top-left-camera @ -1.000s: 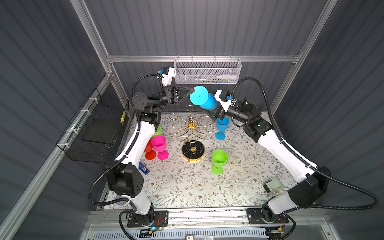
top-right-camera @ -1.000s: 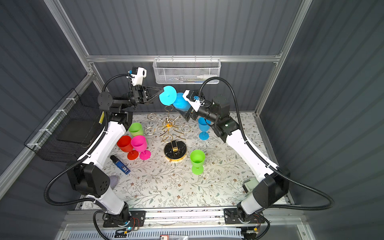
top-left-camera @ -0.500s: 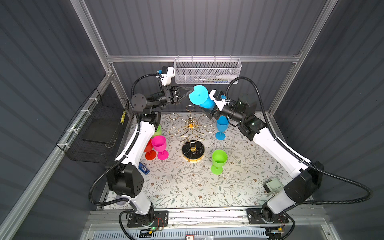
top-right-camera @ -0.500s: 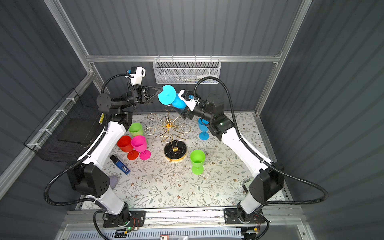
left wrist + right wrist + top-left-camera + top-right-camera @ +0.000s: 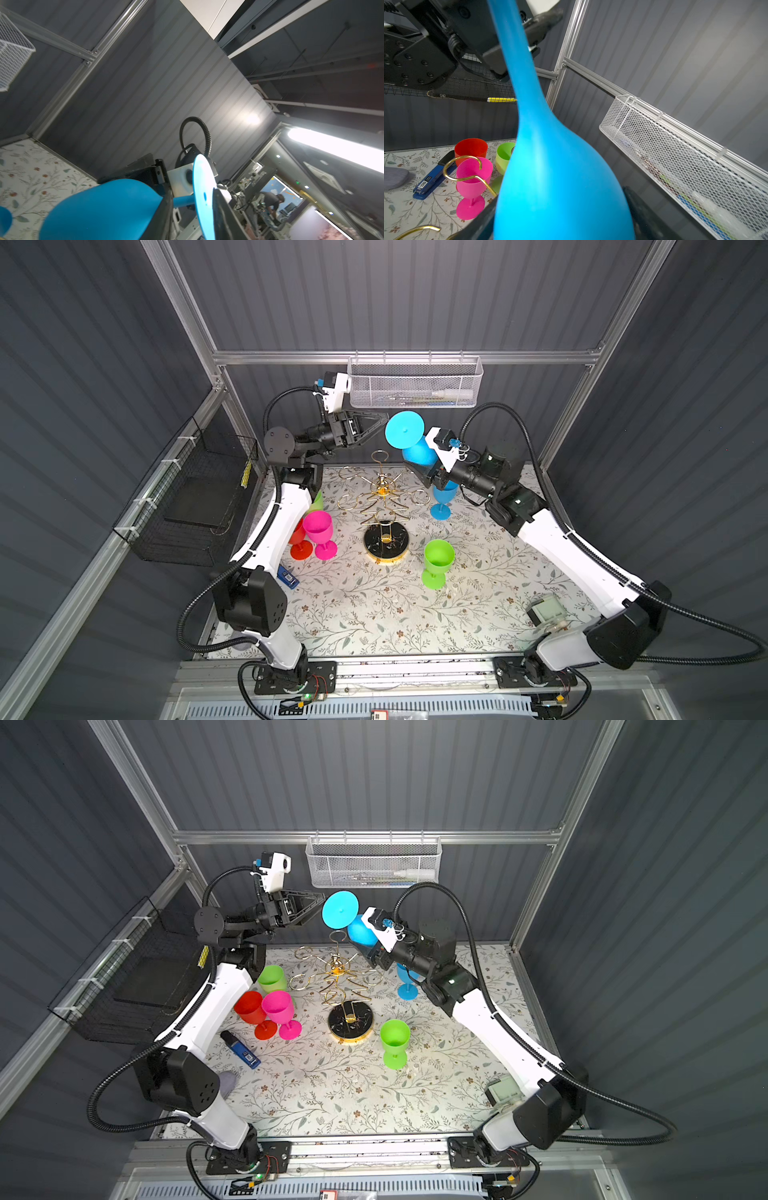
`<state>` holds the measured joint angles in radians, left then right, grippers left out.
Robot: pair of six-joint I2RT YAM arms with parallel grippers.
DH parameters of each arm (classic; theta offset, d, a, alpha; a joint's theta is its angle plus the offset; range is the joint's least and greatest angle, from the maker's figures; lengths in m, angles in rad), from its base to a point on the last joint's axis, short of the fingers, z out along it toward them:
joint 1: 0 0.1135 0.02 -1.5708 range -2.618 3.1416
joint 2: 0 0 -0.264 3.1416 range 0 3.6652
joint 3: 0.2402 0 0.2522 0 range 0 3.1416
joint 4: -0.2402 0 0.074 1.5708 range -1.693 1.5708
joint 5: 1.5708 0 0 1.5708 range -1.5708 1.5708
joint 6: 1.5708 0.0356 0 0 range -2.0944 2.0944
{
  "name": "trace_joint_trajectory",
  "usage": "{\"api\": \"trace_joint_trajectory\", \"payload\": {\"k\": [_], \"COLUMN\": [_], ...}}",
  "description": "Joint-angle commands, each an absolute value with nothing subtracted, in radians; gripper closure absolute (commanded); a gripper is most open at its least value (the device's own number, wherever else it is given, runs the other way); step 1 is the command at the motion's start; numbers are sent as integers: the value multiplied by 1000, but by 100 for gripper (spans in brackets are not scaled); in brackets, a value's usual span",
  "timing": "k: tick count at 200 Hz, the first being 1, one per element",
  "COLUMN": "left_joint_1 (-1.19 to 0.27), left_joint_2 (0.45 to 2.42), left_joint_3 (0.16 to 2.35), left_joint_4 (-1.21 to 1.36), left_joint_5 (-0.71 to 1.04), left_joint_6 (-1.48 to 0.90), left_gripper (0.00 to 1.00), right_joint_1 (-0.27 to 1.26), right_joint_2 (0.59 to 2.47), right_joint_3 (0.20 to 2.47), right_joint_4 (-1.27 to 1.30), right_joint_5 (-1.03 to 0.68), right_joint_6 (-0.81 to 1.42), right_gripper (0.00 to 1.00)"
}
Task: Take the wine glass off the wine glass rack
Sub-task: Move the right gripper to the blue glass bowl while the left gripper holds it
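A blue wine glass (image 5: 417,452) hangs in the air above the back of the table, tilted, with its round foot (image 5: 340,910) uppermost. My right gripper (image 5: 420,466) is shut on its bowl (image 5: 556,176), a dark finger (image 5: 640,214) showing on each side. My left gripper (image 5: 381,423) is open at the foot end. One of its fingers (image 5: 164,216) lies beside the stem, the other finger (image 5: 222,214) beyond the foot disc (image 5: 202,187). The gold wine glass rack (image 5: 383,489) stands below with bare ring arms on its black round base (image 5: 351,1023).
On the flowered table stand a pink glass (image 5: 318,526), a red glass (image 5: 249,1006), two green glasses (image 5: 438,558) (image 5: 272,977) and another blue glass (image 5: 442,499). A blue stapler (image 5: 243,1050) lies front left. A white mesh basket (image 5: 415,385) hangs on the back wall, a black wire basket (image 5: 195,497) at the left.
My right gripper has moved in and closed on the blue glass's bowl. My left gripper, which held the foot, has opened.
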<state>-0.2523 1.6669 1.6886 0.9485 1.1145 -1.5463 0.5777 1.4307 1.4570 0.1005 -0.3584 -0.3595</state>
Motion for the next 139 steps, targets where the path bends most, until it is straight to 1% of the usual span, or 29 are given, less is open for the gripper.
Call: {"api": "trace_joint_trajectory", "payload": {"k": [1, 14, 26, 39, 58, 72, 93, 108, 139], "left_joint_1": [-252, -253, -253, -253, -255, -258, -264, -272, -294], "left_joint_2": [1595, 1572, 1544, 1498, 1424, 1377, 1338, 1322, 1283], "left_joint_3": [1673, 1657, 1642, 1619, 1575, 1546, 1487, 1447, 1345], "left_joint_4": [948, 891, 782, 622, 388, 286, 264, 268, 325], "left_joint_5": [1098, 1086, 1072, 1039, 922, 845, 771, 788, 784], "left_joint_6": [-1426, -1341, -1208, -1002, -665, -447, -215, -52, 204], "left_gripper": [58, 56, 54, 51, 47, 46, 44, 44, 44], "right_joint_1": [587, 587, 588, 588, 590, 592, 597, 599, 613], "right_joint_2": [1358, 1327, 1308, 1295, 1278, 1267, 1258, 1260, 1284], "right_joint_3": [1424, 1411, 1418, 1437, 1458, 1479, 1510, 1534, 1588], "right_joint_4": [60, 16, -49, -134, -247, -330, -443, -495, -586], "right_joint_5": [-301, -286, -264, -233, -198, -169, -124, -110, -118], "right_joint_6": [-287, -266, -256, -242, -223, -212, -199, -183, -173], "right_gripper": [45, 46, 47, 48, 50, 51, 51, 51, 52]}}
